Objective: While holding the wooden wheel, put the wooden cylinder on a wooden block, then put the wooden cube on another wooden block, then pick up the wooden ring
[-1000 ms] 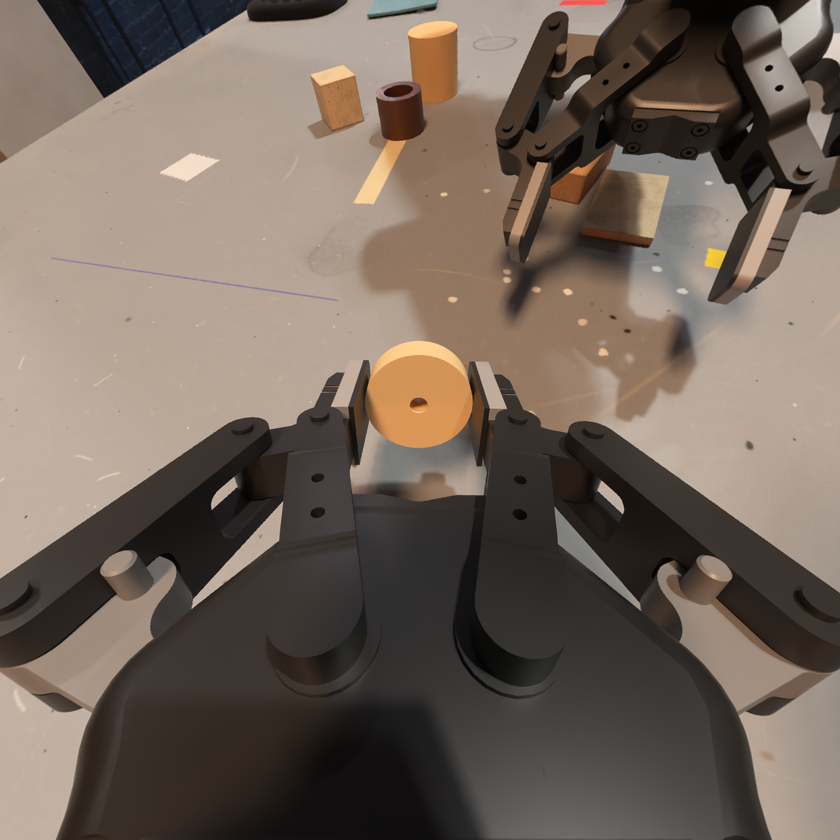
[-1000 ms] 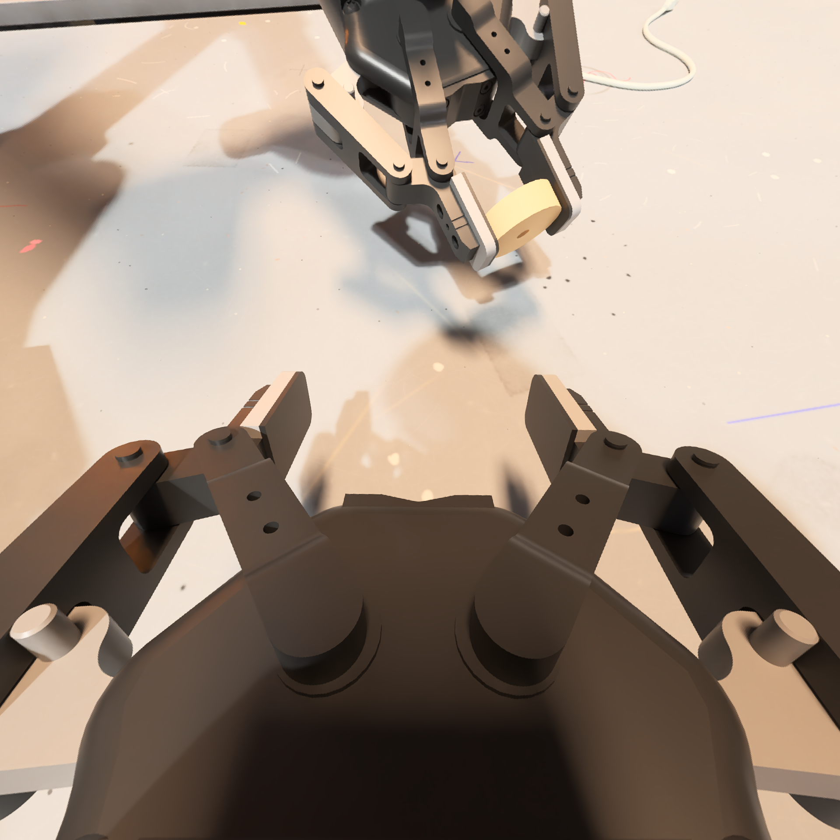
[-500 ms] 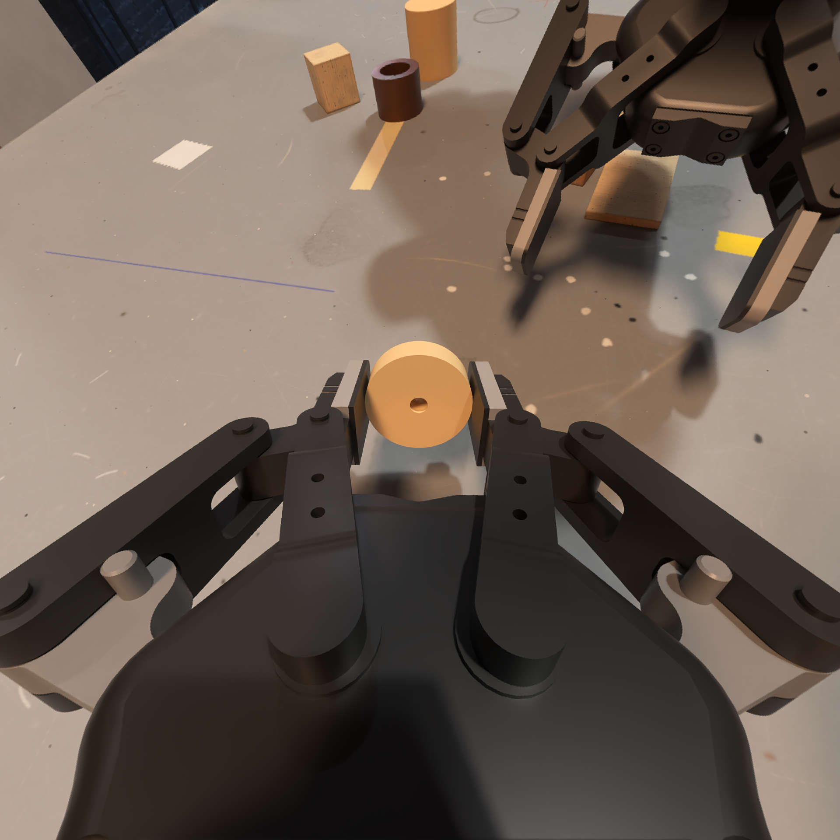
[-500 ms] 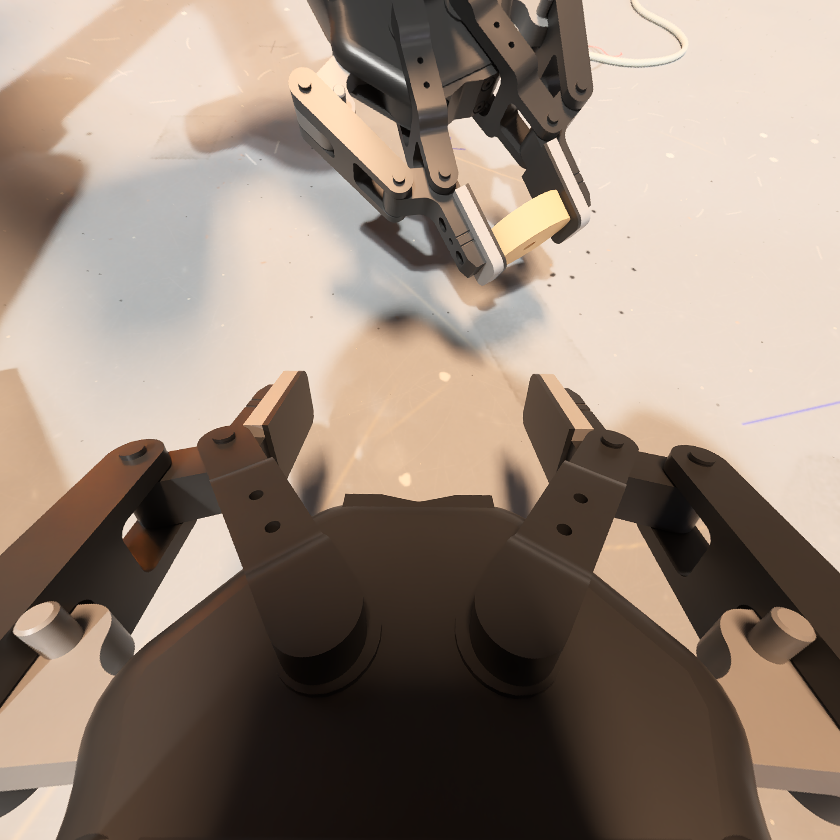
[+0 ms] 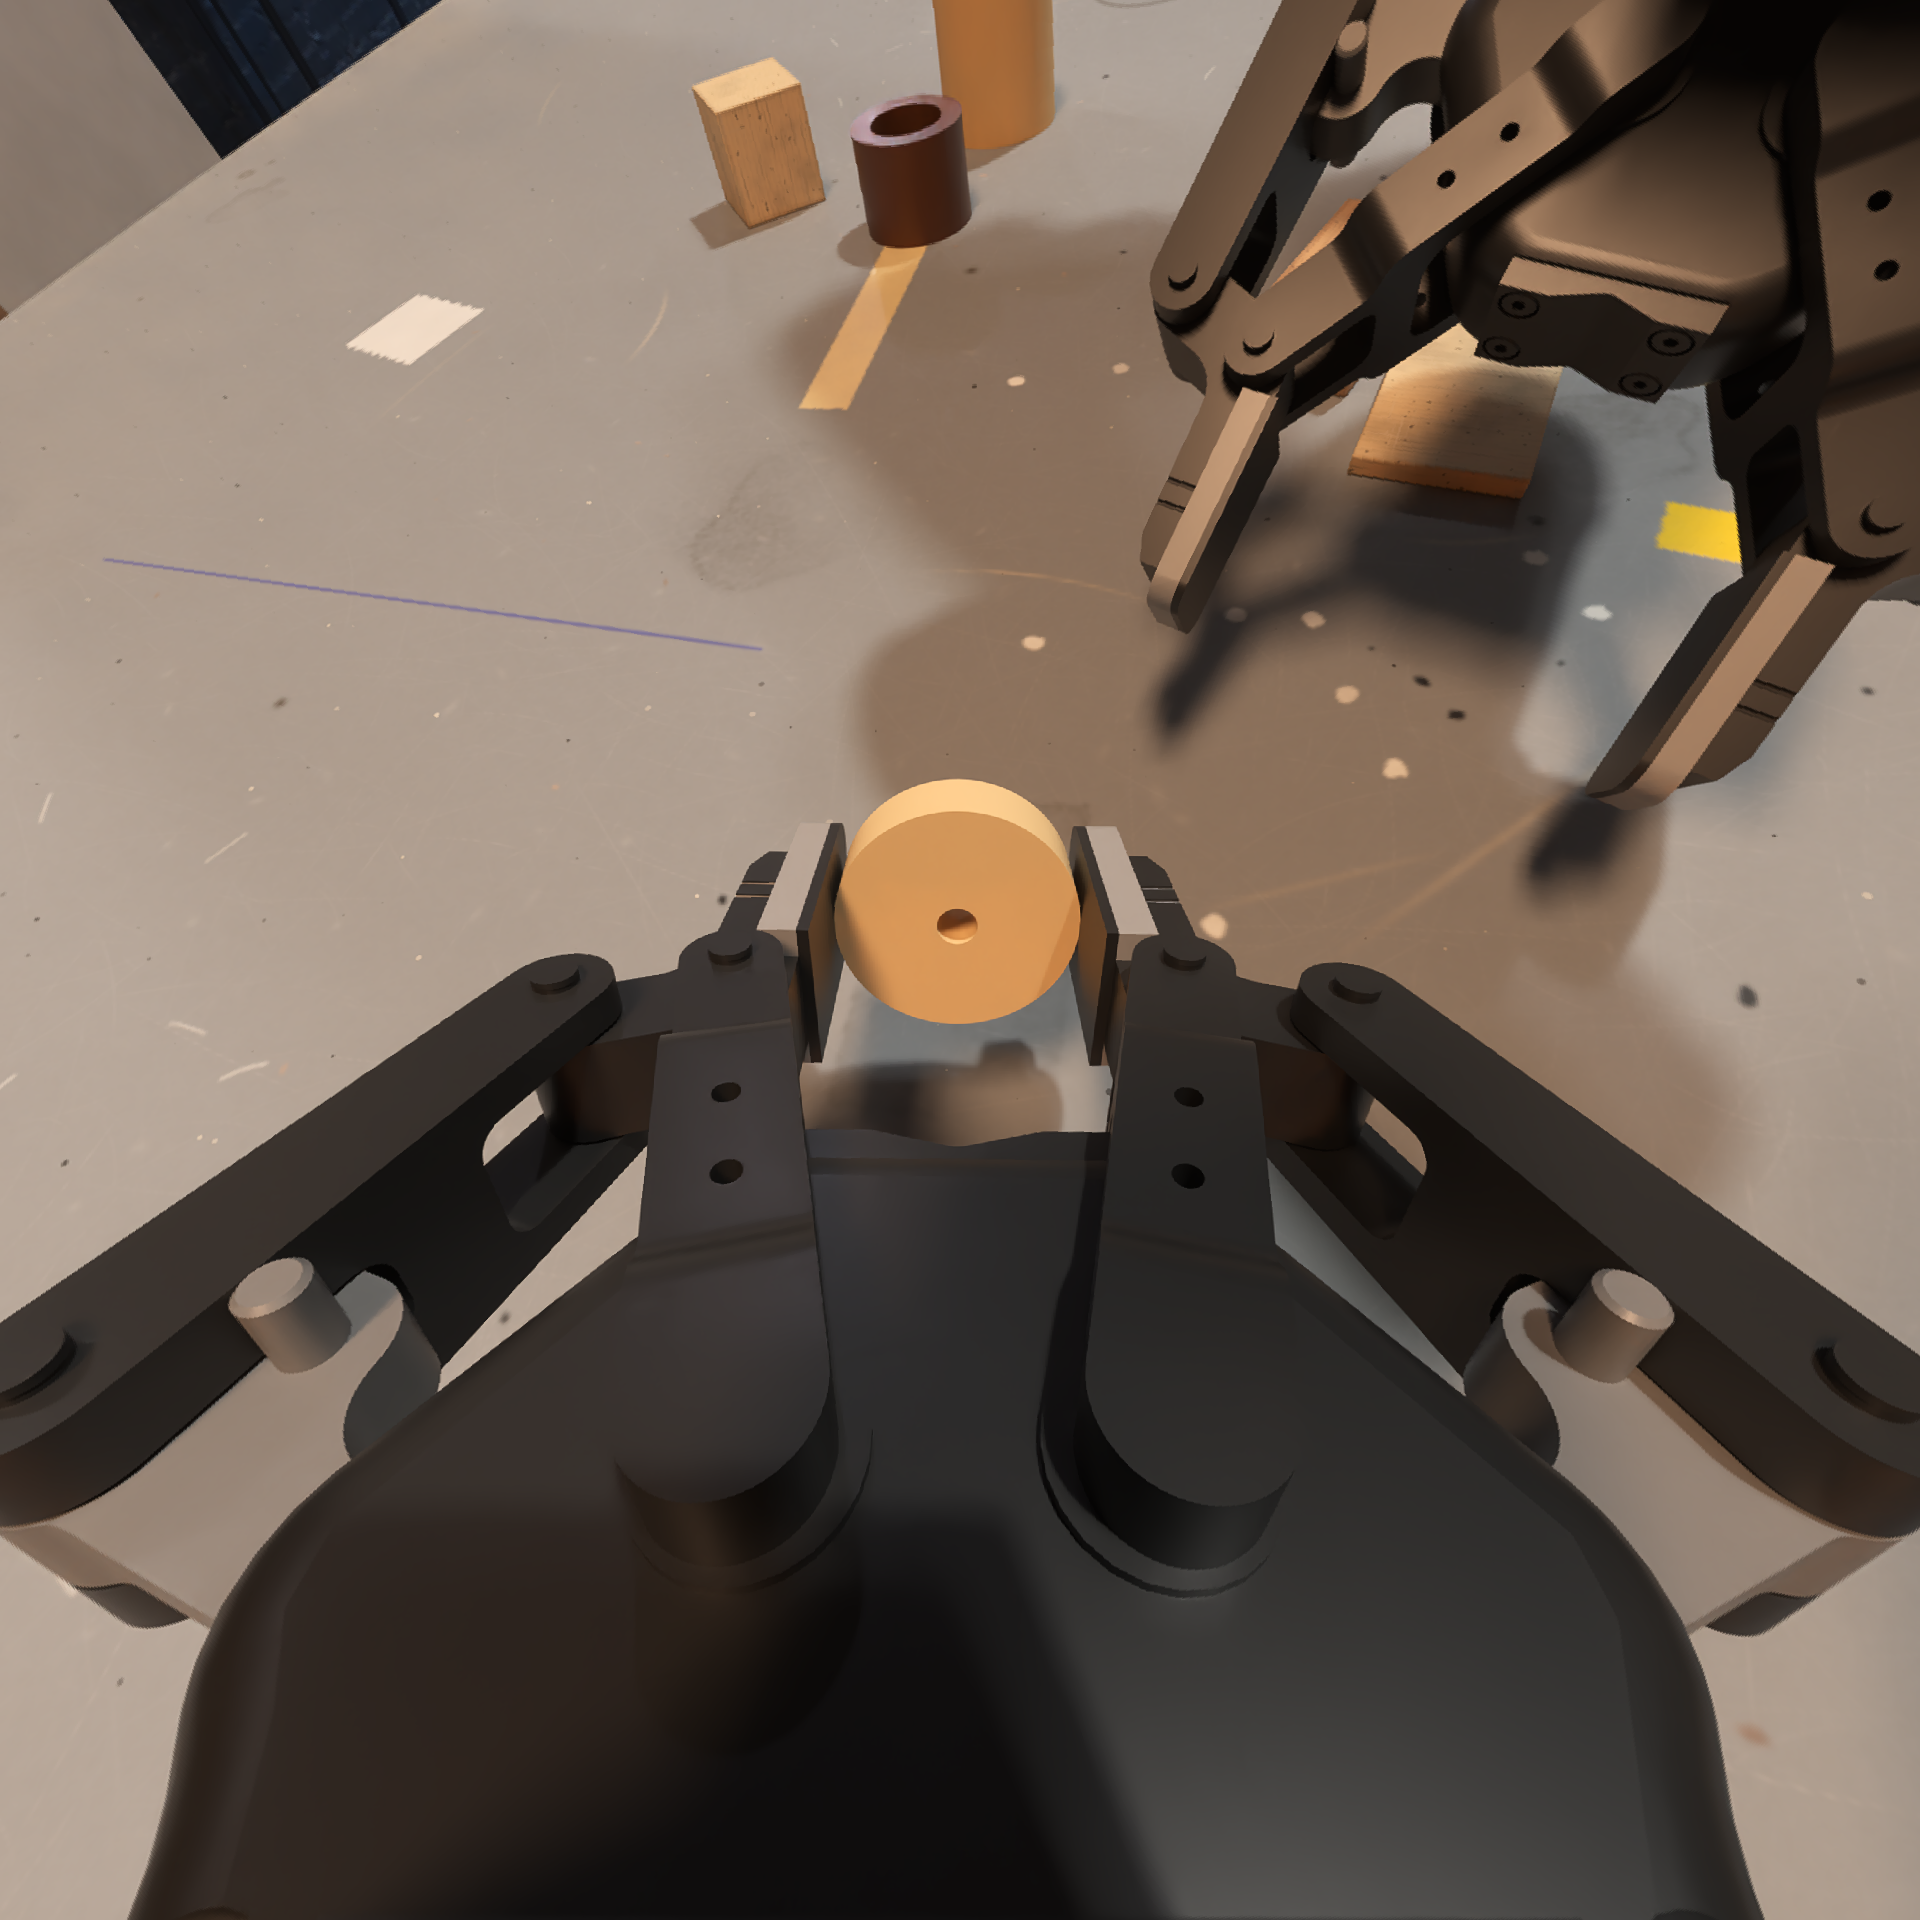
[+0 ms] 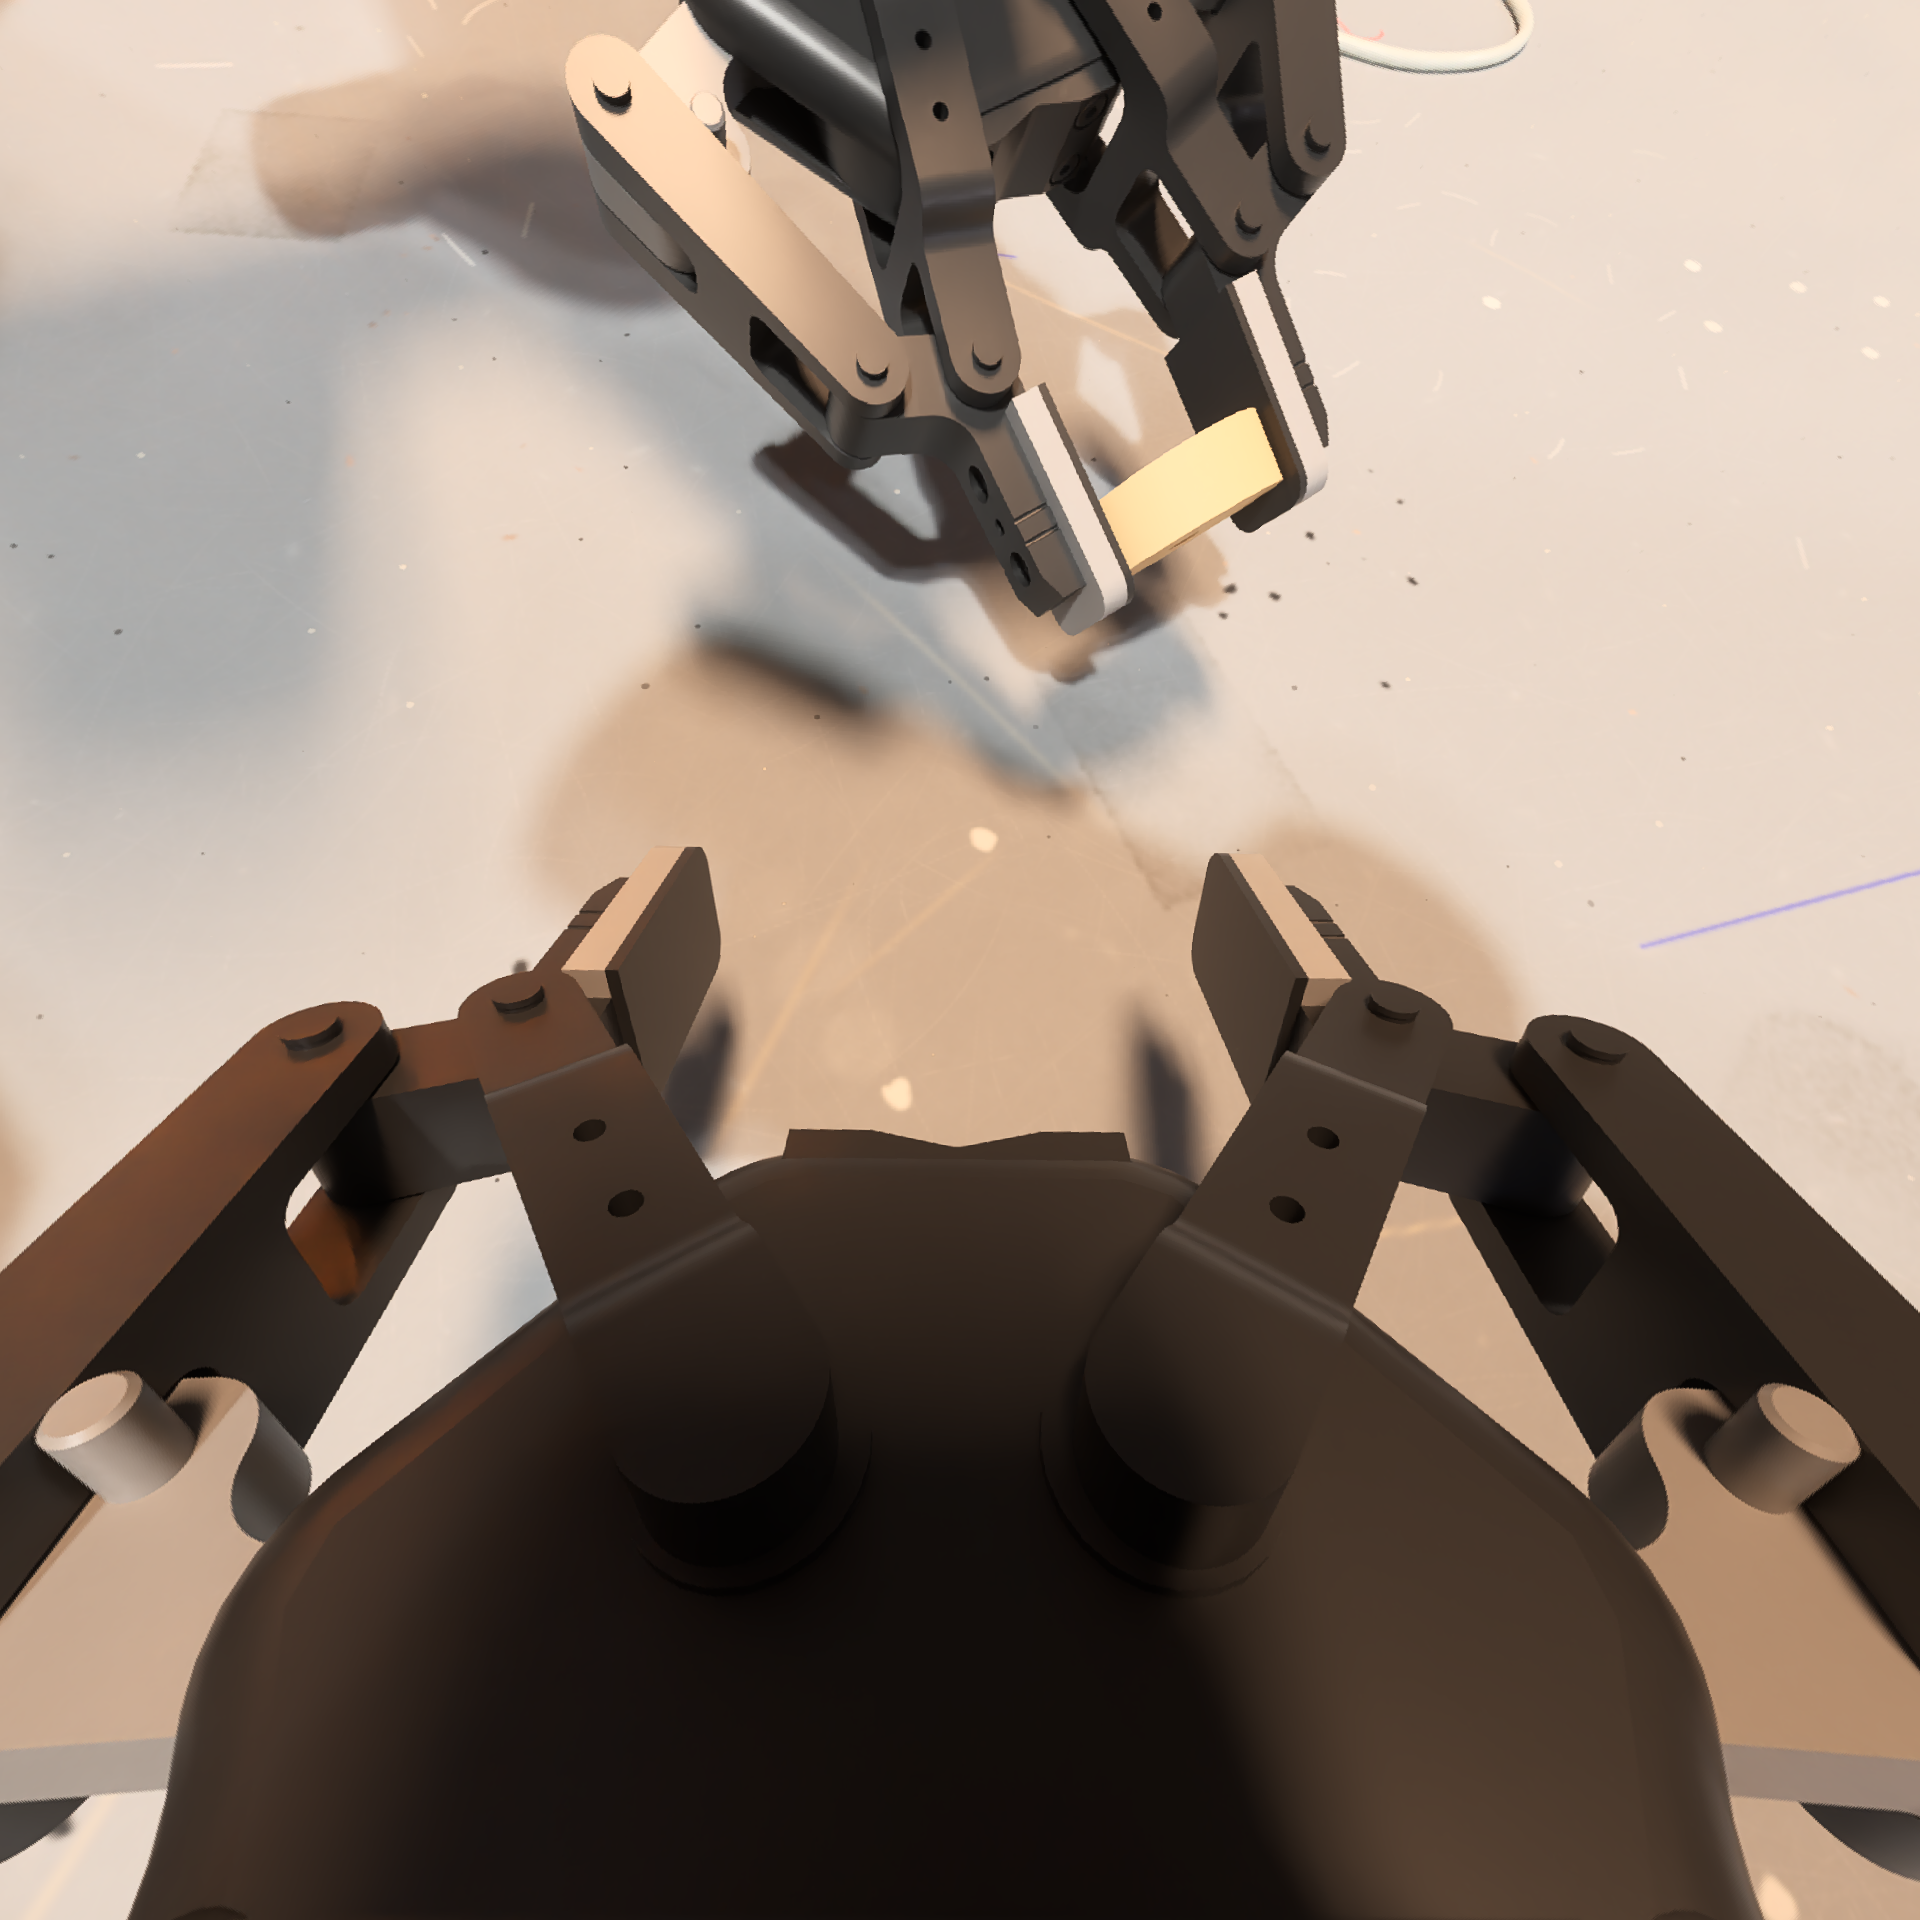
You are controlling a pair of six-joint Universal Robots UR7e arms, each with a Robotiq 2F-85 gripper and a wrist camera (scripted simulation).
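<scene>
My left gripper (image 5: 956, 883) is shut on the wooden wheel (image 5: 956, 904), a tan disc with a small centre hole, held above the grey table (image 5: 416, 727). The wheel also shows in the right wrist view (image 6: 1184, 488). My right gripper (image 6: 956, 935) is open and empty; it also shows at the upper right of the left wrist view (image 5: 1403, 665). At the far side stand a tall tan wooden cylinder (image 5: 992, 62), a dark brown wooden ring (image 5: 911, 171) and a pale wooden cube (image 5: 761, 140). A flat wooden block (image 5: 1455, 436) lies under the right gripper, partly hidden.
A tan tape strip (image 5: 862, 327), a white patch (image 5: 416, 327) and a yellow mark (image 5: 1699, 530) lie flat on the table. A thin purple line (image 5: 436, 603) crosses the left side. A white cable (image 6: 1444, 42) lies far off in the right wrist view.
The left gripper has moved forward with the wheel, so the far objects sit closer and higher in its view. The two grippers have drawn nearer to each other. The right gripper stays open.
</scene>
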